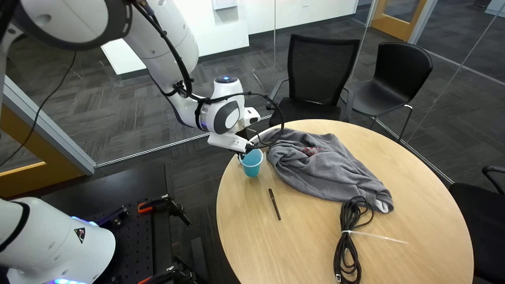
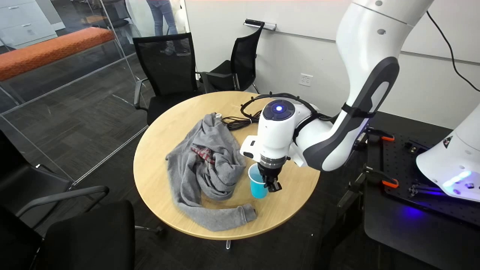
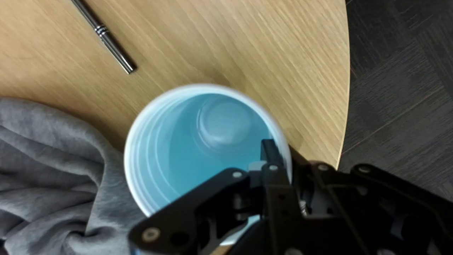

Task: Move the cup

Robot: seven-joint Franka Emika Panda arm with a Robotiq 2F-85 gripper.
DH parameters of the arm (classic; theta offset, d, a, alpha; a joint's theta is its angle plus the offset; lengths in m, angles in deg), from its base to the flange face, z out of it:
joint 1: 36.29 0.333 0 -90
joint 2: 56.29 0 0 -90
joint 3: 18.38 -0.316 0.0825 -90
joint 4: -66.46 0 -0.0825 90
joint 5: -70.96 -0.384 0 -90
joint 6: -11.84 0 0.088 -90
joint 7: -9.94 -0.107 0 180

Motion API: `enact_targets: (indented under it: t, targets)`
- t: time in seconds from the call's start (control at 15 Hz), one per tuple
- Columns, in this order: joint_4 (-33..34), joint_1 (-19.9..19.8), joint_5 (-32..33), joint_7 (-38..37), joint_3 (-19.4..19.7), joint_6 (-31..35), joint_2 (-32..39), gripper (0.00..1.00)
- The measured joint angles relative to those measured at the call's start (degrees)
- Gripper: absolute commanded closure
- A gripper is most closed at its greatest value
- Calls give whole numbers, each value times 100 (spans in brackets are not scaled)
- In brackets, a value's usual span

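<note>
Over by the rim of the round wooden table (image 1: 244, 221), I've got the teal cup (image 1: 251, 170) in the gripper (image 3: 282, 150), pinched by its wall. My wrist view shows it pretty clearly: one finger (image 3: 271, 156) is down inside the cup, its mate sits outside, and the jaws are closed as tight as that thin wall allows, so basically no gap. The cup is mouth-up and roughly upright; honestly can't tell from my end whether its base is touching the wood or hanging just above it. Just beside it there's a rumpled grey cloth (image 1: 327, 169) with a red patterned patch (image 2: 203, 154) on it, and that thing takes up a big chunk of the tabletop. A dark pen (image 1: 274, 204) lies near the cup, and at the end of the cloth away from the cup is a black cable (image 1: 345, 221), bundled up with a white zip tie (image 1: 378, 237) whose tail sticks straight out over the wood. Black chairs (image 1: 323, 67) are parked around the table in both exterior views, and in an exterior view I can also see an orange bench (image 2: 56, 48) plus somebody's jeans-clad legs (image 2: 163, 15) in the background.
</note>
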Motion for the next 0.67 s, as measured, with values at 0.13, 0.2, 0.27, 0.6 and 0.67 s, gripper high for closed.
enact_targets:
  t: [0.13,0.2,0.27,0.6,0.67]
  targets:
    - [172,41,-1,-4,37,-58,129,99]
    - [252,75,-1,-14,65,-93,182,99]
    - [332,123,-1,-23,110,-133,230,99]
    - [647,430,1,-228,388,-367,369,61]
    - [690,486,1,-254,434,-410,381,54]
